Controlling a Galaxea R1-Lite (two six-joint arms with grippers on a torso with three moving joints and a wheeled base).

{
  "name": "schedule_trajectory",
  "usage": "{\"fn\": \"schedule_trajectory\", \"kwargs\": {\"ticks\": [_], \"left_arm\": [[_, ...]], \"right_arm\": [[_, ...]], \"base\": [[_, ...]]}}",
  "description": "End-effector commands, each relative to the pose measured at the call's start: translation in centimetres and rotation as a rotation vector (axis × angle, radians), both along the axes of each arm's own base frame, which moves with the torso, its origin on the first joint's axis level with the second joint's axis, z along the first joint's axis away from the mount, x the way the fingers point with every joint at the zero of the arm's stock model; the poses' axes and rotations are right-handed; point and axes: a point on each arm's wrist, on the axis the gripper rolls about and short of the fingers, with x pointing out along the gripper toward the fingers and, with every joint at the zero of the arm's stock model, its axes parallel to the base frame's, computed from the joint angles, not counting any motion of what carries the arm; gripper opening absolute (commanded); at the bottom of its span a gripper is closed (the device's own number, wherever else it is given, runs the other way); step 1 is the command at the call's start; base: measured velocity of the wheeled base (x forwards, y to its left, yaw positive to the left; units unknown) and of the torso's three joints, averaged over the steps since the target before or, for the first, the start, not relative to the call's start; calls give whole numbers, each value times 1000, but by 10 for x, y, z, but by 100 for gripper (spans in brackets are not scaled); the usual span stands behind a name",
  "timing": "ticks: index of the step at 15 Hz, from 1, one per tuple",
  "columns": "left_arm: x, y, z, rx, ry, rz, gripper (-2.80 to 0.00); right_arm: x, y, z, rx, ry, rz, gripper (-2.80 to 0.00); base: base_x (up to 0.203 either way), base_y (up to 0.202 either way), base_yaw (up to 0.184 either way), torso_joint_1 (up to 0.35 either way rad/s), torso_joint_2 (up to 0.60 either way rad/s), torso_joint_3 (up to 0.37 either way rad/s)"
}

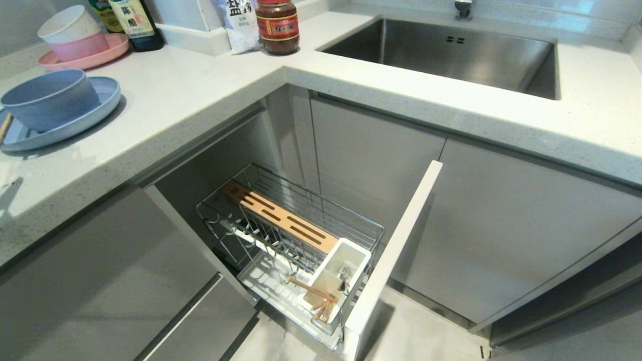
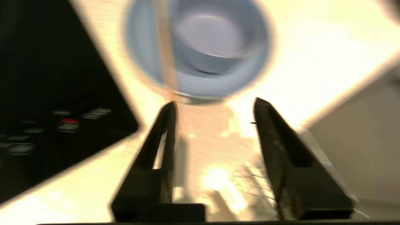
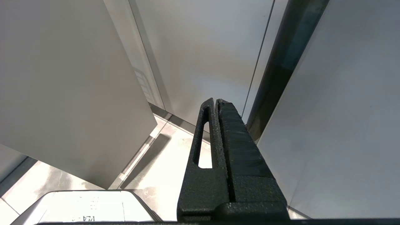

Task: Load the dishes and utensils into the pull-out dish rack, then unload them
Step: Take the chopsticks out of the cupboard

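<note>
The blue-grey bowl [image 1: 47,98] sits in the light-blue plate [image 1: 95,113] on the counter at the far left. A wooden chopstick [image 1: 4,128] rests on the plate's left rim. My left gripper [image 2: 214,104] hovers over the counter just short of the plate [image 2: 250,75] and bowl [image 2: 212,40], open and empty; the chopstick [image 2: 165,47] lies across the plate ahead of its left finger. The pull-out dish rack [image 1: 301,200] stands pulled out below the counter. Its white cup [image 1: 358,260] holds wooden chopsticks [image 1: 313,293] and metal utensils [image 1: 345,278]. My right gripper [image 3: 216,101] hangs shut near the cabinet doors.
A pink plate with stacked pink and white bowls [image 1: 75,37], bottles [image 1: 135,22] and a jar [image 1: 277,27] stand at the counter's back. The sink [image 1: 451,55] is at the right. A black cooktop [image 2: 47,93] lies beside my left gripper.
</note>
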Motion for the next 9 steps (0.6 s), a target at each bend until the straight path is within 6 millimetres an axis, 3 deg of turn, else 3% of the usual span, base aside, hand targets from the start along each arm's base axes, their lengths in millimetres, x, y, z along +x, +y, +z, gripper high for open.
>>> {"fn": "schedule_trajectory", "kwargs": {"ticks": [1,5,9], "left_arm": [[-18,-16,5,-59,-64,-132,-280],[-33,-46,2,-249,-77,-467,-280],[-12,-87,-42,-274,180,-692,-280]], "right_arm": [[0,0,0,0,-2,0,-280],[0,0,0,1,-3,0,-280],[0,0,0,0,-2,0,-280]], "base": [[0,0,0,0,0,0],[0,0,0,0,0,0],[0,0,0,0,0,0]]}}
